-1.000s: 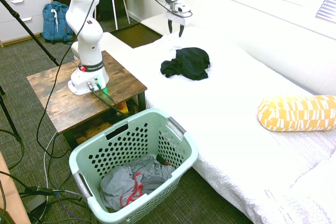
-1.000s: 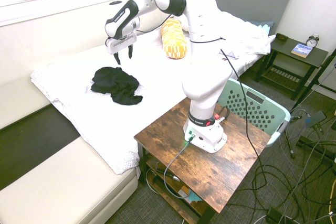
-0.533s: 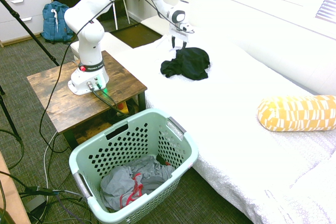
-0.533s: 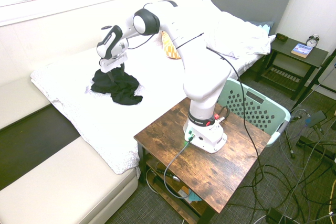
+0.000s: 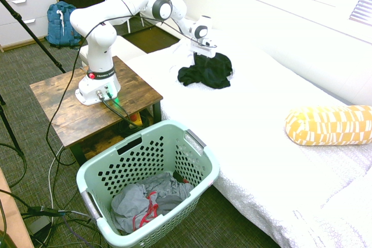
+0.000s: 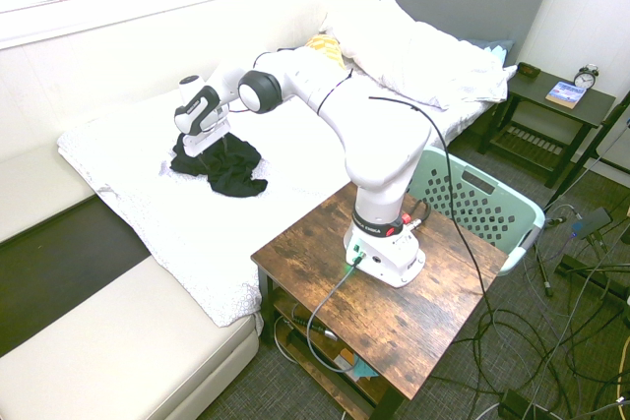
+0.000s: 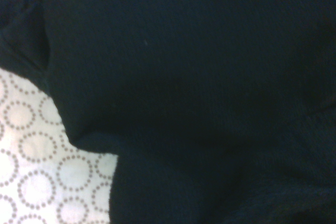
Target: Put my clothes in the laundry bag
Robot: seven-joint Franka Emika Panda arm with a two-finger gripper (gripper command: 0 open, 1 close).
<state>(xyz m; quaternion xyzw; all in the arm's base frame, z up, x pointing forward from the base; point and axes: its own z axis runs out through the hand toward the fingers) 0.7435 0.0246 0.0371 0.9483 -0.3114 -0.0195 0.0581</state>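
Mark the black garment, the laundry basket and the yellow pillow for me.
black garment (image 5: pixel 210 74): first exterior view, middle of the crumpled fabric.
laundry basket (image 5: pixel 204 158): first exterior view, mint-green rim on the bed side.
yellow pillow (image 5: pixel 328 125): first exterior view, middle of its patterned side.

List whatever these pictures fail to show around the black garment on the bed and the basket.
- Pincer fingertips: sunk in the crumpled black fabric garment in both exterior views; contact unclear.
- Wrist view: only dark cloth and dotted white bedcover; no garment outline.
- Pale mint-green perforated plastic laundry basket: second exterior view, near part behind the arm, contents unseen.
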